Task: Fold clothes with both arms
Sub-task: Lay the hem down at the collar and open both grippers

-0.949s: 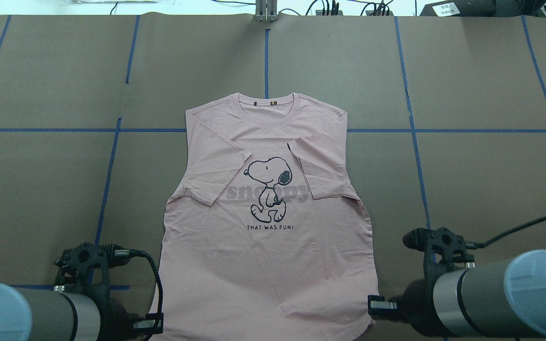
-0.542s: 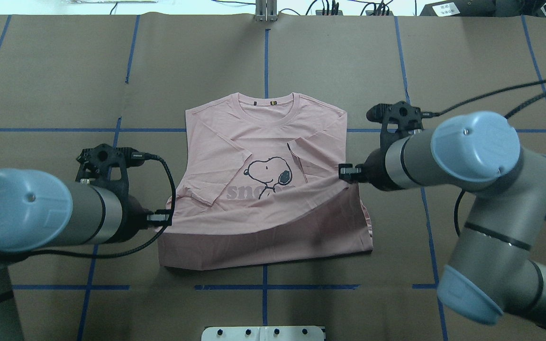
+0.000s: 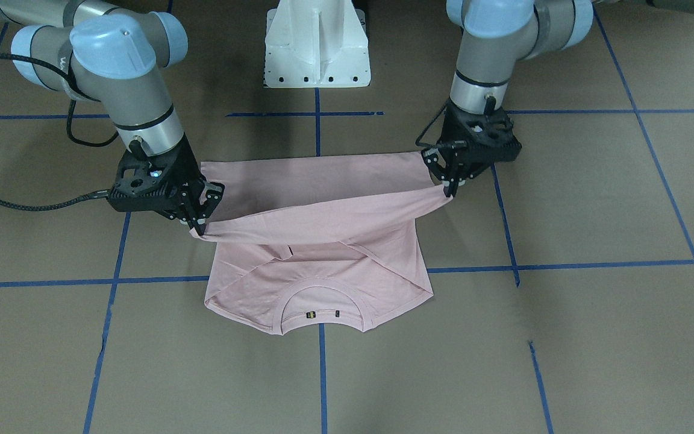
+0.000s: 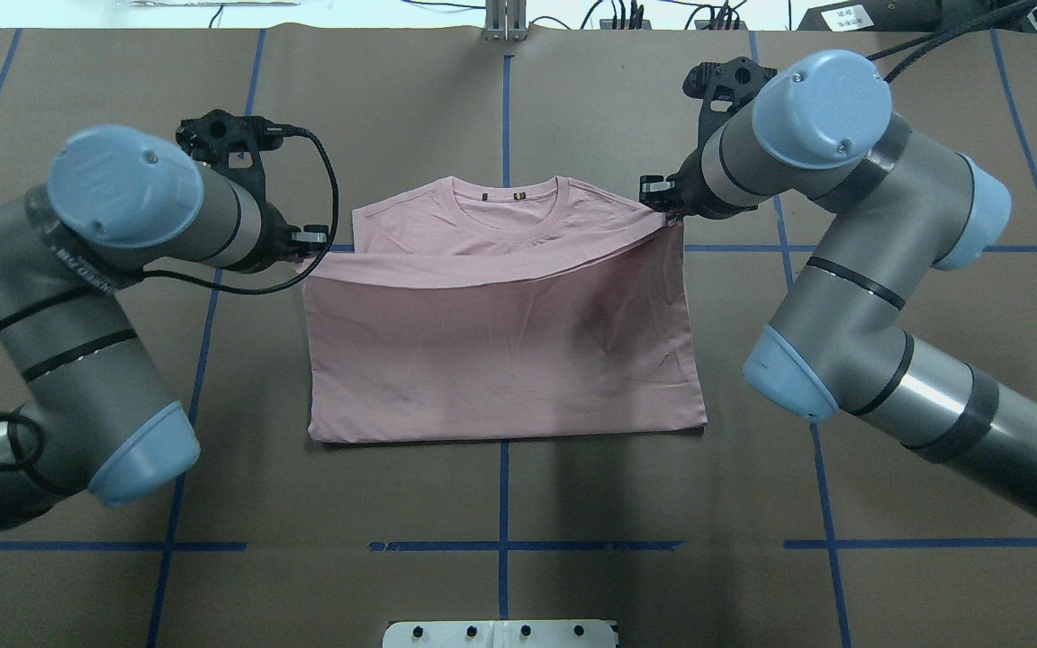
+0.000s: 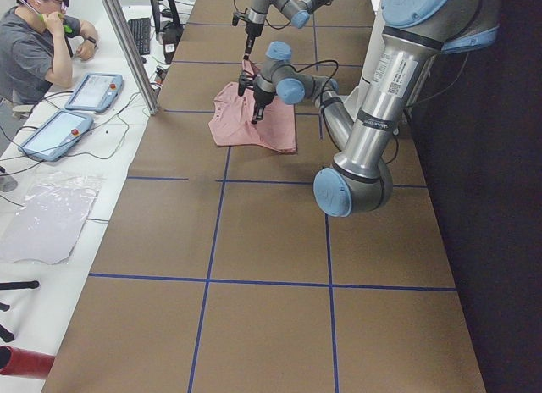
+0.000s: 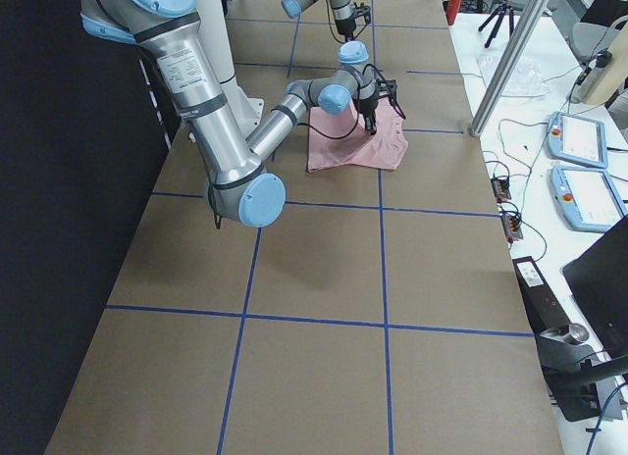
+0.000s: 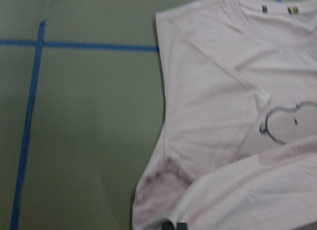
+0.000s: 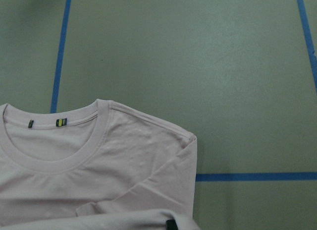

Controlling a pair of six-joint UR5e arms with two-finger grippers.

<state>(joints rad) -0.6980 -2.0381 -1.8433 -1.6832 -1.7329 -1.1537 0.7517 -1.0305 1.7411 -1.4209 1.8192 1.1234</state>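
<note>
The pale pink T-shirt (image 4: 500,351) lies doubled over on the brown table, its hem lifted and stretched across the chest just short of the ribbed collar (image 4: 507,193). My left gripper (image 4: 310,245) is shut on the hem's left corner, which in the front-facing view sits at the right (image 3: 448,184). My right gripper (image 4: 665,205) is shut on the other hem corner (image 3: 197,224), slightly farther forward. The hem sags between them above the lower layer (image 3: 323,211). The left wrist view shows part of the Snoopy outline (image 7: 287,123) under the raised edge. The right wrist view shows the collar (image 8: 54,155).
Blue tape lines (image 4: 505,108) grid the table. The white pedestal base (image 3: 317,48) stands at the robot's edge. A person (image 5: 38,46) sits at a side desk with tablets (image 5: 93,92) beyond the table's far edge. Cables run along the far edge (image 4: 617,13).
Both grippers have carried the hem from the table's near edge up over the shirt toward the collar. The fold has covered the Snoopy print and lettering.
</note>
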